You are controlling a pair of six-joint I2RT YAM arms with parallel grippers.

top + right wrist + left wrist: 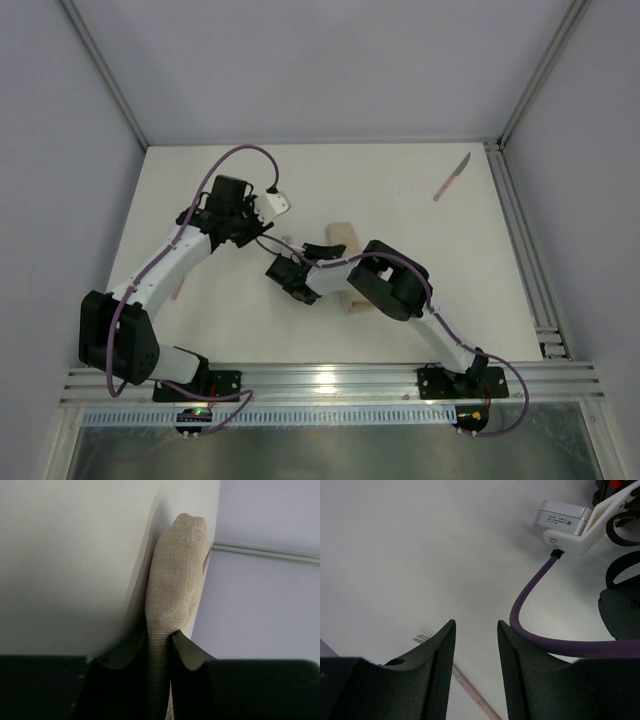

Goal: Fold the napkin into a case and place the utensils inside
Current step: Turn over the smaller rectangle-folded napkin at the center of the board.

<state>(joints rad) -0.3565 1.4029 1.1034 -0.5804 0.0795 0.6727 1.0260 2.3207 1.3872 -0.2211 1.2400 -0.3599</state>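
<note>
The beige napkin lies as a narrow folded case near the table's middle, partly under my right arm. My right gripper is shut on one end of it. In the right wrist view the cloth runs pinched out from between the fingertips of the gripper. A knife with a pinkish handle lies far back right. My left gripper is open and empty. In the left wrist view the gripper hangs over a pink-handled fork, its tines beside the left finger.
The right arm's silver wrist camera and purple cable lie close to the right of my left fingers. A thin pinkish strip lies by the left forearm. A metal rail runs along the table's right edge.
</note>
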